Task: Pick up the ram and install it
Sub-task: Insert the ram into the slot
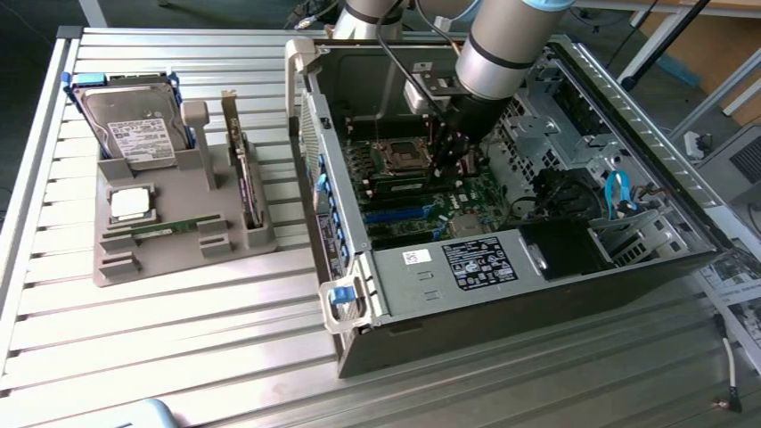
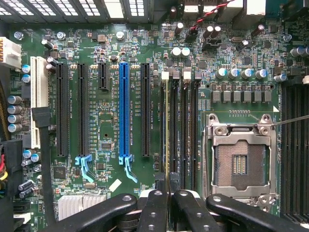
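Ram: thin green board point(image 2: 166, 125) seen edge-on, a pale narrow line standing in the black memory slot nearest the long expansion slots.
Gripper: black, rounded metal fingers point(image 2: 169, 186) drawn nearly together on the ram's near end, with only a slit between them and the board's edge in it.
Motherboard: glossy green point(image 2: 106, 145), dotted with silver capacitor cans; rows of long black slots and one blue slot point(image 2: 124, 111).
Processor socket: square silver frame point(image 2: 240, 159) with a grid of fine contacts, just beside the memory slots.
Arm: smooth silver-grey tube point(image 1: 505, 45) reaching down into the case.
Case: grey sheet-steel box point(image 1: 393, 294) lying on its side, open upward.
Holder: matt grey plastic stand point(image 1: 167, 254) on the exterior view's left, carrying a hard drive point(image 1: 134, 125), a square silver chip point(image 1: 128, 203) and an upright dark card point(image 1: 246, 178).
Table: ribbed aluminium slats point(image 1: 178, 357), pale and reflective.
Hard to make out: the ram's faces and chips, as it is edge-on; whether it sits fully in the slot; a thin green strip point(image 1: 160, 229) in the holder.
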Action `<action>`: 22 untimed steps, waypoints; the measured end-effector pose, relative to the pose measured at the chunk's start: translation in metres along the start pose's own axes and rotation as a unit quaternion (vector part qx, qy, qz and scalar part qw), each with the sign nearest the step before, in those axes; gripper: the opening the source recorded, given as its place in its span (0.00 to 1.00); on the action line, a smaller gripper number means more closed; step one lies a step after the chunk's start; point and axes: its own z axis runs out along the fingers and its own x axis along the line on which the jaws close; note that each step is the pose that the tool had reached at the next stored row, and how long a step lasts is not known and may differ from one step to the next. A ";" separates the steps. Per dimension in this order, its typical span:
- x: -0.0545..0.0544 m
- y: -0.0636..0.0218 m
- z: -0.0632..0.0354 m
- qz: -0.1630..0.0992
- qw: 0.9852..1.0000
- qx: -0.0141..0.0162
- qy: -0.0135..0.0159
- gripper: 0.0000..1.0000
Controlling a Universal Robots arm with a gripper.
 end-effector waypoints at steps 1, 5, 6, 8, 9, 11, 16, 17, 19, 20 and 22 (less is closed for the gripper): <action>0.000 0.0000 0.0000 0.000 1.000 0.000 0.000 0.13; 0.000 0.0000 -0.0001 0.000 1.000 0.000 0.000 0.25; 0.000 0.0000 -0.0001 0.000 1.000 0.000 0.000 0.25; 0.000 0.0000 -0.0001 0.000 1.000 0.000 0.000 0.25; 0.000 0.0000 -0.0001 0.000 1.000 0.000 0.000 0.25; 0.000 0.0000 -0.0001 0.000 1.000 0.000 0.000 0.25; 0.000 0.0003 -0.0094 0.000 1.000 0.000 0.000 0.25; 0.000 0.0003 -0.0113 0.000 1.000 0.000 0.000 0.25; 0.000 0.0004 -0.0152 0.000 1.000 0.000 0.000 0.25; 0.000 0.0005 -0.0176 0.000 1.000 0.000 0.000 0.25; 0.000 0.0007 -0.0221 0.000 1.000 0.000 0.000 0.25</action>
